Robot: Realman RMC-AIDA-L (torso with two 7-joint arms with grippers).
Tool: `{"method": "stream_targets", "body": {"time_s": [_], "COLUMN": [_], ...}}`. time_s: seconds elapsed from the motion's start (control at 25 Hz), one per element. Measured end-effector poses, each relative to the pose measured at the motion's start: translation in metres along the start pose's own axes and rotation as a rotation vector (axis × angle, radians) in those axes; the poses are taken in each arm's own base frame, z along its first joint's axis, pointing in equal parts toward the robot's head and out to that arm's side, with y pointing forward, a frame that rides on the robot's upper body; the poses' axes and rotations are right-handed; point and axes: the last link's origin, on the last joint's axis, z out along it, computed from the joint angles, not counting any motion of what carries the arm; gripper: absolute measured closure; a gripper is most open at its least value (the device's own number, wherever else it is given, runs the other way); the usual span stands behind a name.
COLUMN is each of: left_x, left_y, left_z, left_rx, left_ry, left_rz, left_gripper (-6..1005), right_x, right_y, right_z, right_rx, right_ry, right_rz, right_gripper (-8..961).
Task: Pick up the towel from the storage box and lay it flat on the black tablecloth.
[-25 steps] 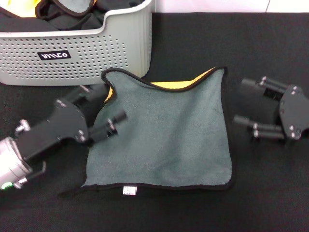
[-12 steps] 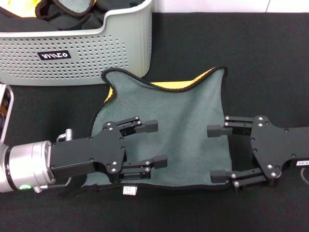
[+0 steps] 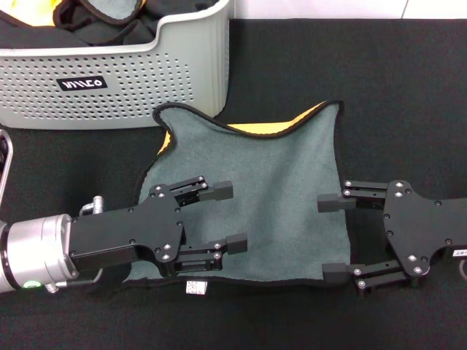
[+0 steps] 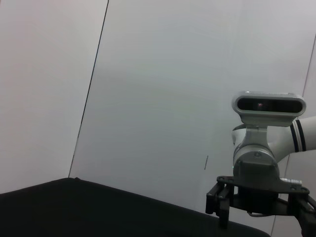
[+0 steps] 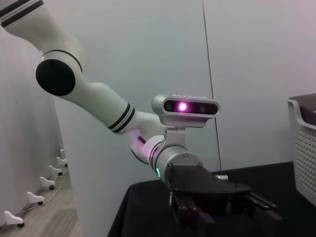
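Observation:
The towel (image 3: 255,182) lies spread grey side up on the black tablecloth (image 3: 379,87), in front of the storage box (image 3: 146,80). A strip of its yellow underside (image 3: 295,121) shows at the far edge, and its white tag (image 3: 195,287) is at the near edge. My left gripper (image 3: 225,217) hovers open over the towel's left part with nothing between its fingers. Over the towel's right edge my right gripper (image 3: 334,237) is likewise open and empty.
The storage box holds other bunched dark, grey and yellow cloths (image 3: 109,18). A white strip (image 3: 321,9) runs beyond the tablecloth's far edge. In the right wrist view the left arm (image 5: 98,94) and a corner of the storage box (image 5: 303,143) show.
A second ago both grippers hovered beside the towel. They now hover level above it. In the last half second both drew slightly outward, the right one also toward the near edge.

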Motion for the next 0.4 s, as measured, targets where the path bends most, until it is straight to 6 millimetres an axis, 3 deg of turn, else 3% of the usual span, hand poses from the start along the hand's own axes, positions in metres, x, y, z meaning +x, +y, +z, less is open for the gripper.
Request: {"method": "stream_targets", "body": {"time_s": [0.4], "left_x": [-0.0009], "left_y": [0.0010], "left_z": [-0.0004], "left_rx": [0.007], "left_ry": [0.007], "left_rz": [0.004], "left_gripper": [182], "right_x": [0.0005], "right_y": [-0.0019], "right_z": [0.0012], "right_rx": [0.016], "right_ry": [-0.009], "right_rz": [-0.005], "right_gripper": [119]}}
